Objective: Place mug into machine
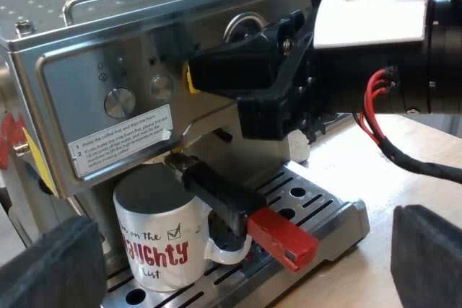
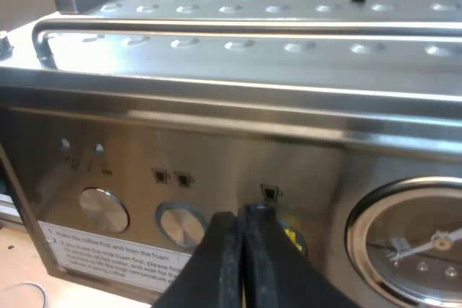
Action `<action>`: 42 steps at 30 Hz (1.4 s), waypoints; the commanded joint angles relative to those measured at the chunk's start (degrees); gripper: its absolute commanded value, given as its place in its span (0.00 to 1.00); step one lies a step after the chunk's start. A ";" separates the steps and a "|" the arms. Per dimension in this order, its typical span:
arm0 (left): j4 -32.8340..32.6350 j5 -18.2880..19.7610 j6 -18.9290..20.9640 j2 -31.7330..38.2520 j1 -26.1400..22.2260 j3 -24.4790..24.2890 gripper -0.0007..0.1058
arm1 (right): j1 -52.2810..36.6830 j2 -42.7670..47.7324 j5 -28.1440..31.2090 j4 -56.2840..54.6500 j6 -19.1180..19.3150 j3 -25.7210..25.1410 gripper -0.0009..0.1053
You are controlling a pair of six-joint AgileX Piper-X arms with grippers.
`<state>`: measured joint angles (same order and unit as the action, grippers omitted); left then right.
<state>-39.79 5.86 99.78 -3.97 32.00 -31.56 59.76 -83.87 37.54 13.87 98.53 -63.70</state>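
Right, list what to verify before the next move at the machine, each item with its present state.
1. Mug upright on the drip tray: ok.
2. Mug beneath the holder, which is locked into the front of the espresso machine: ok.
3. Mug centred under the holder's spout: cannot tell, the spout is hidden.
4. Left gripper open and apart from the mug: ok.
5. Right gripper shut, tip at the button panel: ok.
6. Right gripper's tip touching a button: cannot tell.
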 commanded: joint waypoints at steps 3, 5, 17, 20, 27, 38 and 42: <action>0.77 0.08 0.23 0.32 0.18 -0.28 0.77 | 0.99 1.55 3.29 -4.30 0.26 -0.31 0.01; 0.75 -0.31 0.23 0.32 0.18 -0.28 0.77 | 2.61 3.34 3.29 -6.26 0.26 -0.31 0.01; 1.52 -1.02 1.67 0.13 0.18 -0.48 0.77 | 7.27 15.68 -2.27 -27.75 -6.20 -0.31 0.56; 1.52 -1.37 4.91 -0.88 0.18 -1.58 0.77 | 7.17 18.76 -2.36 -31.32 -5.81 -0.31 0.62; 1.52 -3.83 10.11 -9.80 -2.96 -9.34 0.77 | 3.77 25.35 -5.06 -39.88 -3.32 -0.31 0.62; 1.52 6.02 10.11 -22.01 -23.63 -19.04 0.77 | -23.19 33.44 -18.61 -55.05 -4.88 -0.31 0.62; 1.52 5.48 10.48 -22.19 -29.13 -20.14 0.77 | -35.09 35.58 -23.88 -58.94 -4.03 -0.31 0.61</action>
<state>-39.05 11.09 109.51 -26.22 3.33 -50.80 26.43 -49.32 15.14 -44.30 93.92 -63.70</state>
